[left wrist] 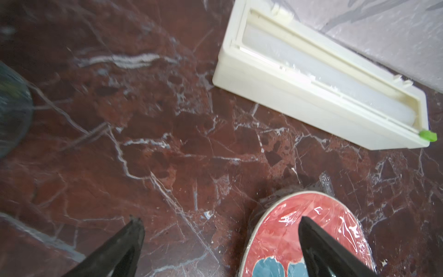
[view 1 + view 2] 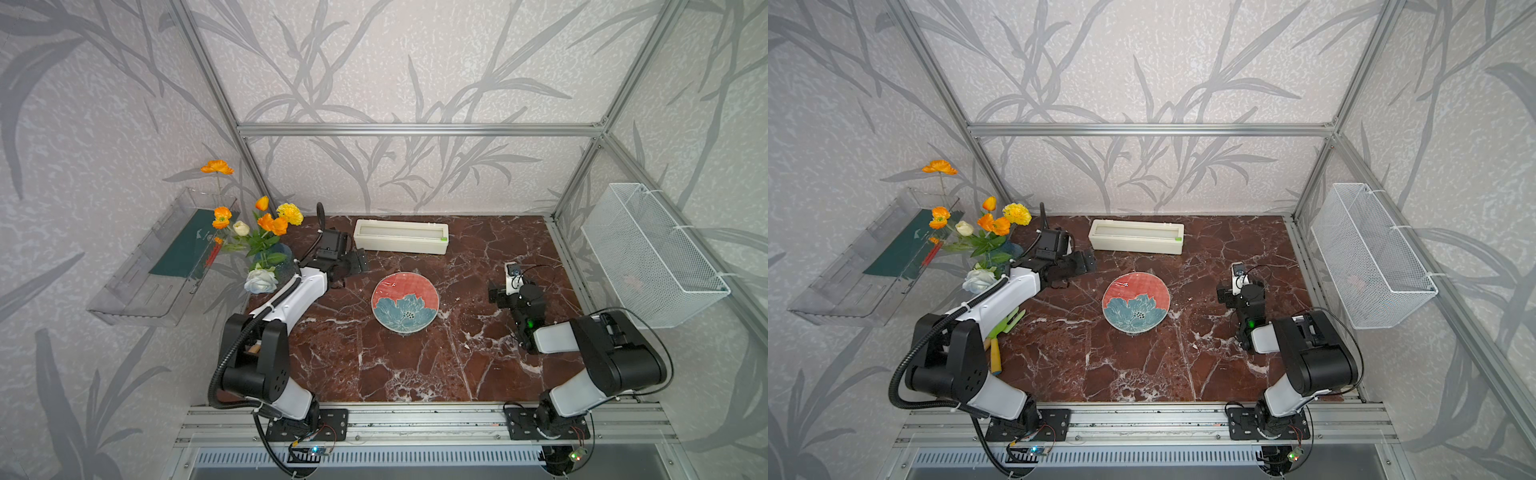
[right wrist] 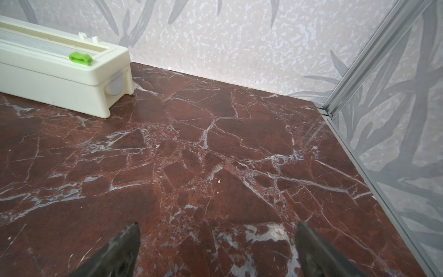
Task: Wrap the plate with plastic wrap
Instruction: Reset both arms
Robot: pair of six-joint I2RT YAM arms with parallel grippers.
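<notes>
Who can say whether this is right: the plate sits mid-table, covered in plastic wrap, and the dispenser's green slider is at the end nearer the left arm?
Not quite: the green slider is at the dispenser end nearer the right arm, as both top views show. The plate does sit mid-table, covered in plastic wrap.

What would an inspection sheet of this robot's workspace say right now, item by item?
Surface: red-brown marble tabletop, a few pale specks.
Job's things: plate at centre, plastic wrap crinkled over it; dispenser box behind, near the back wall.
Clutter: vase of flowers at the back left; green tool partly under the left arm.
Grippers: left gripper open, empty, beside the plate; right gripper open, empty, over bare tabletop.
Cables: black hose along the left arm; thin wires looping off the right arm.
Surroundings: wire basket on the right wall, clear shelf on the left wall.
</notes>
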